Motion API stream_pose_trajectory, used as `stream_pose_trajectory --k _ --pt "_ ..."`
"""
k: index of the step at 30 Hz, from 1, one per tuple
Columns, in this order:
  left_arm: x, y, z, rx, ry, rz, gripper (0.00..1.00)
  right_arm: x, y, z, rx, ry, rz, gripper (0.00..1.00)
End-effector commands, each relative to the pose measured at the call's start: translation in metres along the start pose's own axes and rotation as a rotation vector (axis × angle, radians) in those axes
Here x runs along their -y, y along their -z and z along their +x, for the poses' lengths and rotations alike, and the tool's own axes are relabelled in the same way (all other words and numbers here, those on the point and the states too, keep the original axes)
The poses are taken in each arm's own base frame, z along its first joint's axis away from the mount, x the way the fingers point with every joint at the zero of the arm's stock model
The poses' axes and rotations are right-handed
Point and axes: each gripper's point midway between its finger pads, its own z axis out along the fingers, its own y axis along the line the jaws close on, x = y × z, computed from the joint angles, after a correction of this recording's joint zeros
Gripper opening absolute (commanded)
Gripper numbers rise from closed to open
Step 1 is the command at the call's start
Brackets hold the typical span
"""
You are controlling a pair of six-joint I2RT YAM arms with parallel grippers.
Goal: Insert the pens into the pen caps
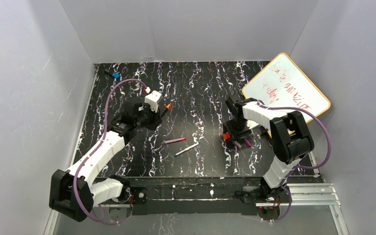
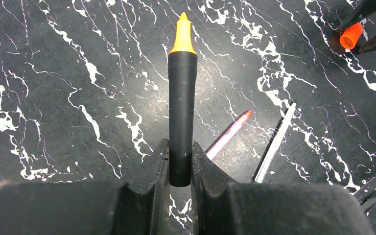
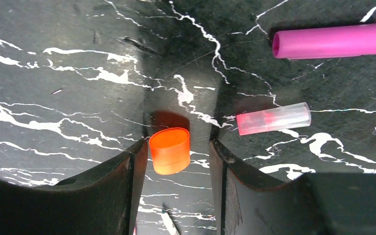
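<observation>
Left gripper (image 2: 180, 166) is clamped tight on the black pen (image 2: 182, 98), gripping near its butt end. The barrel sticks straight out past the fingers with the orange tip leading. In the top view we see that pen (image 1: 168, 105) held clear of the marbled table (image 1: 200, 88), left of centre, tip pointing toward the back and somewhat right.

Right gripper (image 3: 178, 156) is down at the table, jaws partway apart, straddling the orange cap (image 3: 170, 150). The cap sits right against one finger, with a clear gap to the other. We call it not gripped. In the top view the orange cap (image 1: 226, 135) is right of centre under that gripper.

The other caps lie just beside the right gripper, apart from each other: the pinkish cap (image 3: 273, 119), translucent, closer, and the purple cap (image 3: 333, 40) beyond it. Both are on their sides.

The two loose pens lie mid-table between the arms, near each other but not touching: the magenta pen (image 1: 175, 140) and the white-grey pen (image 1: 187, 149).

A whiteboard (image 1: 286, 90) leans at the far right. A small blue-ended item (image 1: 112, 75) is in the far left corner.
</observation>
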Motion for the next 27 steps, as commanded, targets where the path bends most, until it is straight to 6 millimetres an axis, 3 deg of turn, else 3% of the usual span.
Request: stream_pose_trajectory --k 1,9,13,17,20,25,27 --pt "0.001 0.003 -0.014 0.023 -0.022 0.001 0.0 0.009 -0.005 -0.002 0.004 -0.033 0.031 0.56" --pt "0.001 0.001 -0.012 0.013 -0.02 0.004 0.0 0.009 -0.008 0.0 -0.002 -0.026 0.028 0.34" --pt "0.004 0.0 -0.012 0.012 -0.02 0.021 0.0 -0.007 -0.001 -0.002 0.004 0.017 -0.026 0.25" --pt "0.008 -0.003 -0.008 0.004 -0.022 0.036 0.0 -0.044 0.022 -0.007 0.077 0.104 -0.152 0.25" --pt "0.019 -0.005 -0.006 -0.003 -0.04 0.085 0.0 -0.083 0.055 -0.007 0.177 0.181 -0.303 0.25" --pt "0.048 -0.005 -0.005 0.008 -0.066 0.23 0.0 -0.141 0.11 0.009 0.28 0.307 -0.585 0.23" --pt "0.054 -0.006 -0.003 0.002 -0.069 0.252 0.0 -0.154 0.125 0.018 0.309 0.363 -0.662 0.22"
